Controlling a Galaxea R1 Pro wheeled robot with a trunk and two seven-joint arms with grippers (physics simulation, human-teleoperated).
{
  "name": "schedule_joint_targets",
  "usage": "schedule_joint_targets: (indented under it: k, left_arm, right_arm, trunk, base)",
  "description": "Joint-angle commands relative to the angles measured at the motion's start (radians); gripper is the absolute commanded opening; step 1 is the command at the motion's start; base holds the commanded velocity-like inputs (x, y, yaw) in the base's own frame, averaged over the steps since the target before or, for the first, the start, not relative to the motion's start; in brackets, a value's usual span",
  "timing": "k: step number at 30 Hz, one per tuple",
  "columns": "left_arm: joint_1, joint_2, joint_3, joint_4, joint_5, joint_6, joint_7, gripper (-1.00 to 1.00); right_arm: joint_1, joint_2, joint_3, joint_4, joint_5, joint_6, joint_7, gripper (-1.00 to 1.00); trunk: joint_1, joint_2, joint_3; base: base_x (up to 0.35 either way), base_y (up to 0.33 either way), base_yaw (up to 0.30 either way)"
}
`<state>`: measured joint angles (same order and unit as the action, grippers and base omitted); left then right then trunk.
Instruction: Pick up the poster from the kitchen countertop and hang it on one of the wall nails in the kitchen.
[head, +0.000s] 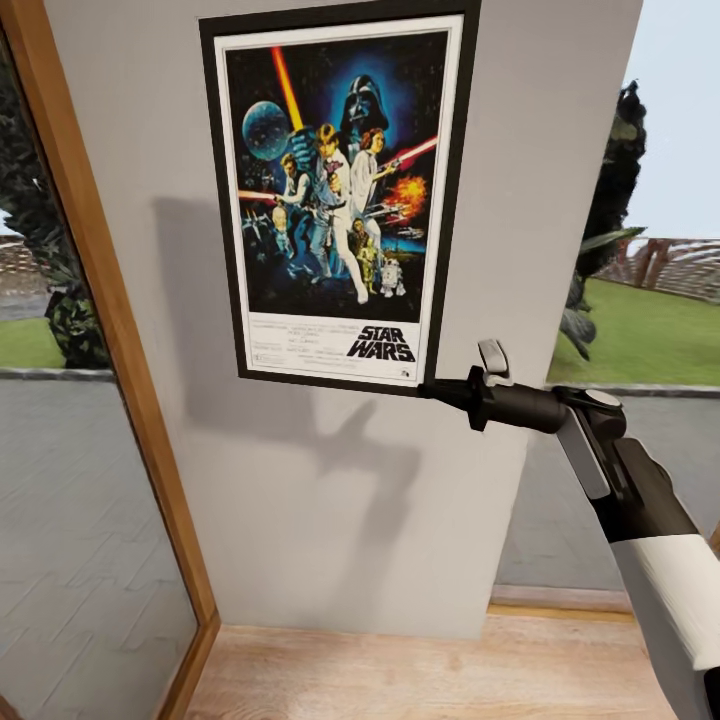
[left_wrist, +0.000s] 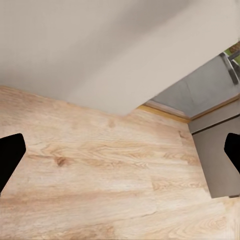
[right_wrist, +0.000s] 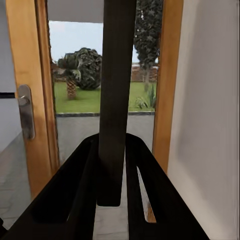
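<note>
Holding the poster (head: 337, 190) clear of the pale grey wall (head: 300, 500), the right pincer (head: 440, 390) is clamped on the frame's lower right corner, at centre right of the head view. In the right wrist view the dark frame edge (right_wrist: 116, 100) runs straight up between the two black fingers (right_wrist: 75, 190), which are drawn in against it on both sides, so the grip looks firm but sits at the very corner.

That corner hold is the main risk as I judge it. With the whole sheet standing above and to the left of the pincer, any slip would let the poster swing or drop. No nail can be made out in these pictures; if one is there, it is hidden behind the poster or above the top of the frame, so whether the frame is hooked cannot be told. Letting go too soon would likely send it down to the wooden floor (head: 420, 670). The poster shows no clear tilt in the head view.

The left pincer (left_wrist: 120, 155) shows as two dark fingertips (left_wrist: 10, 155) at opposite edges of the left wrist view, spread wide with nothing between them, over the wood floor beside the wall's foot.
</note>
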<state>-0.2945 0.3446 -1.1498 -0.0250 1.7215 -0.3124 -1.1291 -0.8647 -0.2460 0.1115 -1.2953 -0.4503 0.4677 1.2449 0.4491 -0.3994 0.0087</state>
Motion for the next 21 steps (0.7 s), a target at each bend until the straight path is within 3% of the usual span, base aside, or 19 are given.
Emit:
schedule_joint_targets:
  k: [1,14,21]
  left_arm:
    - [0.000,0.001,-0.008,-0.001,0.007,-0.005,0.000,1.00]
    - [0.000,0.001,-0.008,-0.001,0.007,-0.005,0.000,1.00]
    - [0.000,0.001,-0.008,-0.001,0.007,-0.005,0.000,1.00]
  right_arm:
    - [-0.001,-0.001,0.002,0.001,-0.010,0.012,0.002,-1.00]
    - [-0.001,-0.001,0.002,0.001,-0.010,0.012,0.002,-1.00]
    - [-0.001,-0.001,0.002,0.001,-0.010,0.012,0.001,-1.00]
  trunk:
    - [0.001,-0.001,0.000]
    - [0.001,-0.001,0.000]
    - [0.001,-0.001,0.000]
  base:
    - [0.317,0.000,0.000]
    - [0.311,0.000,0.000]
    - [0.088,0.000,0.000]
